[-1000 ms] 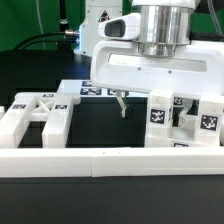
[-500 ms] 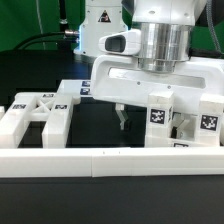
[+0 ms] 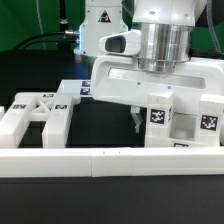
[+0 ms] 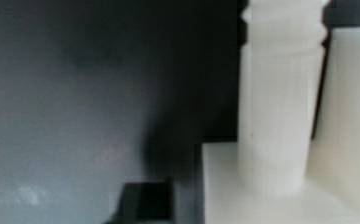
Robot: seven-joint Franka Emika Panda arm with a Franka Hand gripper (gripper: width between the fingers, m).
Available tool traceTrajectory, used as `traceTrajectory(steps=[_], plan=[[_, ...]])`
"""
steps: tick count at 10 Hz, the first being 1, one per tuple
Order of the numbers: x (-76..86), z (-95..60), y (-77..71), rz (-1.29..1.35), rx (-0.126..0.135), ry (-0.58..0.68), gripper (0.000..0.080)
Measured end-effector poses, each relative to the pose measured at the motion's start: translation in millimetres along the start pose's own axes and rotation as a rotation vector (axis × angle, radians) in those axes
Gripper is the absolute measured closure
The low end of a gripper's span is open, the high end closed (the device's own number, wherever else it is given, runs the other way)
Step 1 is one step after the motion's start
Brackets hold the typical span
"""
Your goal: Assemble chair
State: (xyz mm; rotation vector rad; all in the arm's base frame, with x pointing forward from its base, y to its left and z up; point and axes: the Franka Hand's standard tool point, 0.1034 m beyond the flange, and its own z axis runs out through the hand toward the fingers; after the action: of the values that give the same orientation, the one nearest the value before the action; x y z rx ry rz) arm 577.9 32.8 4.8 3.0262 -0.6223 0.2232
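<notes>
**Gripper** (image 3: 137, 121): lowered at the centre, just beside a tagged white post (image 3: 158, 116). The jaws are still slightly apart, closing on the post.

**Chair pieces** (image 3: 192, 122): clustered at the exterior view's right, post included.

**X-braced panel** (image 3: 34, 108): lies flat at the exterior view's left, well apart from the cluster.

**Border rail** (image 3: 110, 160): runs along the near edge.

**Handling note:** the step is probably a grasp on the post. Set both pads squarely on opposite faces, lift straight up, and leave the neighbouring pieces undisturbed.
</notes>
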Motion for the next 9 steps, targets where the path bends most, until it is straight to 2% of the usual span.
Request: traceTrajectory(steps=[1,2,4,5,6,8,9], plan=[[0.1,-0.3,-0.1,-0.005,0.0,0.0,0.0708],[0.5,-0.7,0.0,-0.019,0.001,0.001,0.0765],[5.3,-7.1,-0.3,-0.09,0.005,0.007,0.0766],[11.7,-35.2,1.5,-0.149,0.02,-0.001,0.0766],[14.4,-55.7,4.4,-0.197,0.035,-0.002,0.0766],[30.2,-75.7,9.4,-0.286,0.048,-0.028,0.0766],[38.4,-80.0,8.9,-0.3,0.05,-0.045,0.0766]])
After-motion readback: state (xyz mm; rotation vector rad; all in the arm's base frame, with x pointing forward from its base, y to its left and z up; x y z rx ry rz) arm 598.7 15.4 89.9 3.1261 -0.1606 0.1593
